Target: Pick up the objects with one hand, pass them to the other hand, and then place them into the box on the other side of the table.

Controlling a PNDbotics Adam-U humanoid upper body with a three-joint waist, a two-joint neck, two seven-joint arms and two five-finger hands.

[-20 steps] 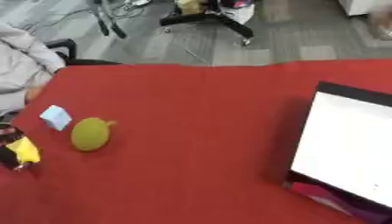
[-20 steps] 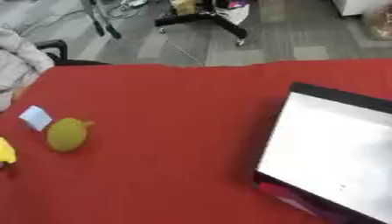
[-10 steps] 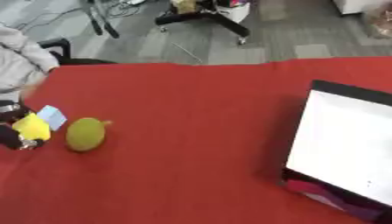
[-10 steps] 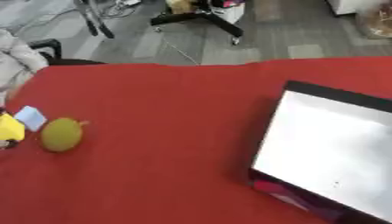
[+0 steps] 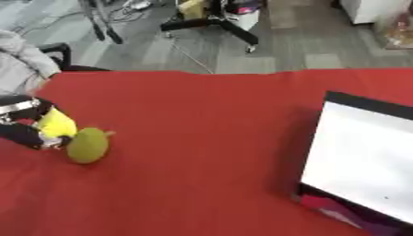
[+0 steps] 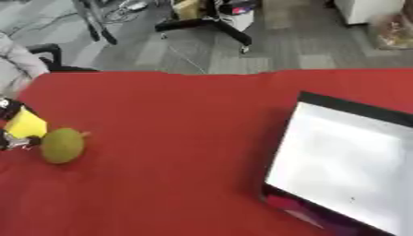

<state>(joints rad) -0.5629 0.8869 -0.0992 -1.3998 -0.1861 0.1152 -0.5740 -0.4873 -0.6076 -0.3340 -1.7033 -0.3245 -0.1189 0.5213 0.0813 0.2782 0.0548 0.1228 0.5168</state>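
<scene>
A red table (image 5: 209,138) fills most of both eye views, and I place everything by the one green fruit (image 5: 86,145) lying on it, toward the left side.

Just left of the fruit is my left hand (image 5: 24,131), black with a silver band, coming in from the left edge. Its fingers are curled round one yellow object (image 5: 56,123), which sits at the fruit's upper left and seems to touch it; its exact shape is too blurred to make out. The hand and the object are low over the cloth, and I cannot tell whether they rest on it.

The fruit is round and olive green, with a short stem at its upper right. It lies on the bare cloth.

Well to the right of the fruit, at the table's right side, stands one box (image 6: 347,159) with a dark rim and a pale white inside. A patch of pink or purple shows at its near lower edge.

My right hand appears in neither view.

Beyond the table's far edge, above the fruit, is grey floor with one chair base (image 5: 211,20).
</scene>
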